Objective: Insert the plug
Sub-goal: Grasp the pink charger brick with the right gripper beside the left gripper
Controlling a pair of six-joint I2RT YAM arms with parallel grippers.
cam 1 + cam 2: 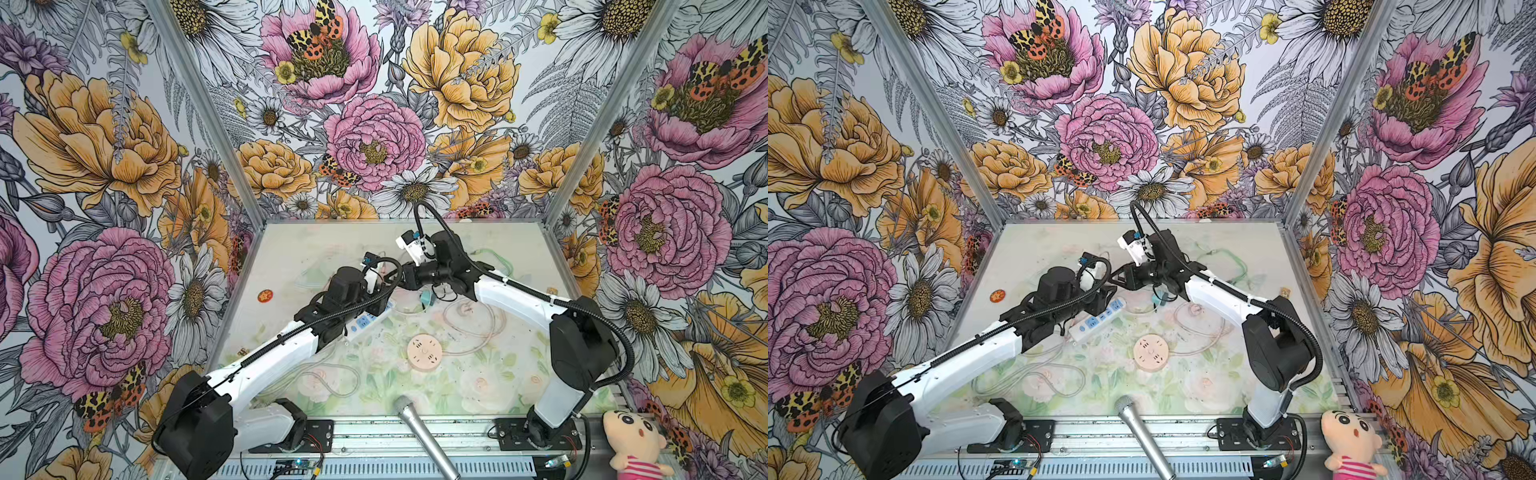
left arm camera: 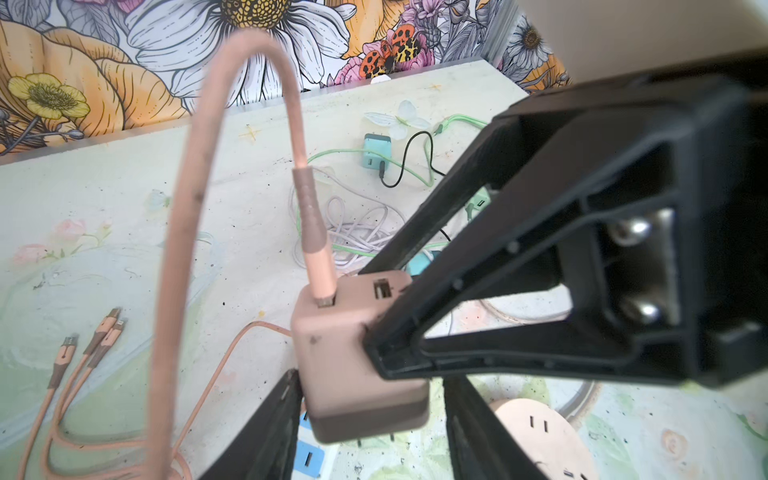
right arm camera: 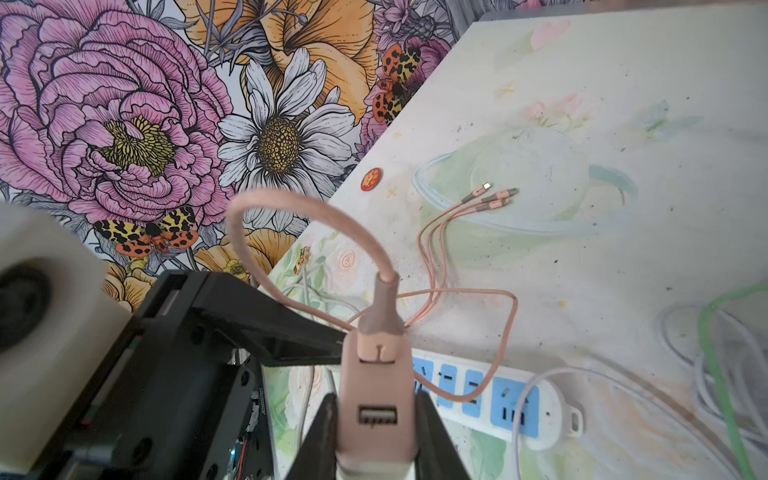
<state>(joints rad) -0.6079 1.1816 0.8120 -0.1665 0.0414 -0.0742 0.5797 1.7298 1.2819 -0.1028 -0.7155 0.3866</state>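
Right tool (image 3: 376, 399) is clamping the pink plug (image 2: 345, 357) on both sides and holding it up in the air over the blue-and-white power strip (image 3: 511, 401). Left tool (image 2: 372, 380) is sitting partly open around the plug, with one finger looking clear of it.

This is a robot test cell in a lab, not a home. Floral printed panels (image 1: 374, 124) hang in a frame of aluminium posts (image 1: 210, 120) around a small table (image 1: 316, 245). Two arm bases (image 1: 540, 428) are bolted to a slotted metal rail (image 1: 365, 436) (bare wiring (image 1: 316, 445) shows beside it). A microphone (image 1: 419, 428) and a plush doll (image 1: 633, 440) sit at the front.
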